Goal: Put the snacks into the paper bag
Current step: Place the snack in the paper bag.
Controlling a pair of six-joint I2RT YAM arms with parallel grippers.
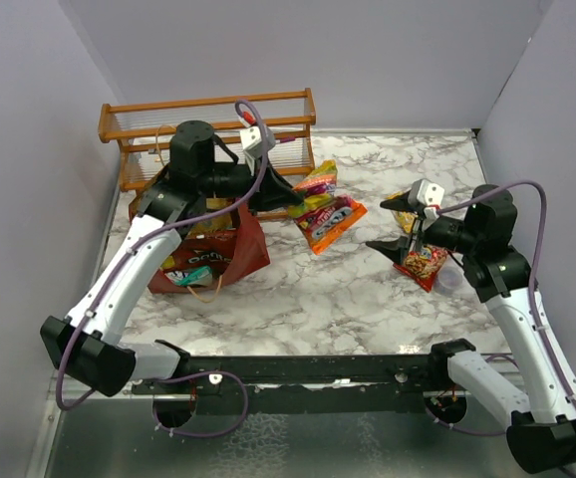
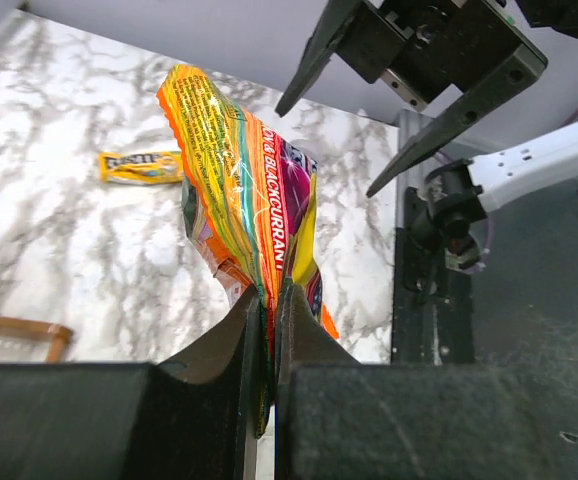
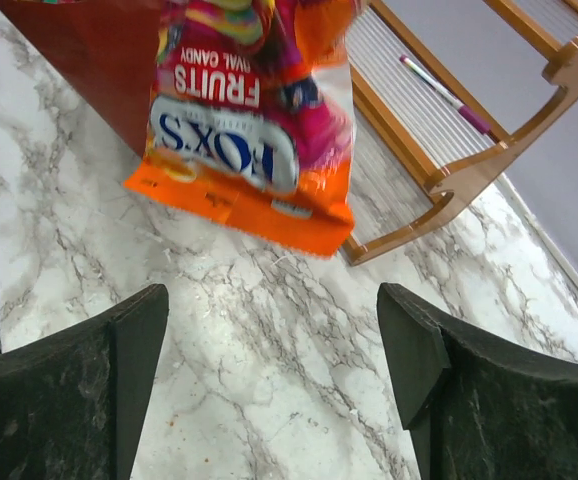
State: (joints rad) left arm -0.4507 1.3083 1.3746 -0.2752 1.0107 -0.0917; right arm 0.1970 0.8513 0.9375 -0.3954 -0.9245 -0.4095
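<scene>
Holding the Fox's candy packet (image 2: 249,200) by its edge in my left hand (image 2: 269,295), clamped shut; it looks lifted off the desk (image 1: 318,289) near the middle. Right hand (image 3: 271,300) is wide open and empty. Paper bag (image 1: 248,249) lies at the left edge with at least 2 packets inside. To do: bag this one, plus the red packet (image 1: 426,264) and yellow packet (image 1: 400,204) on the right side.

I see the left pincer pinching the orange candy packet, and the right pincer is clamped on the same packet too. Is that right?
Not quite. The left pincer does pinch the orange candy packet, but the right pincer is not clamped on it: it stands wide open, clear of the packet. The right wrist view shows this.
</scene>
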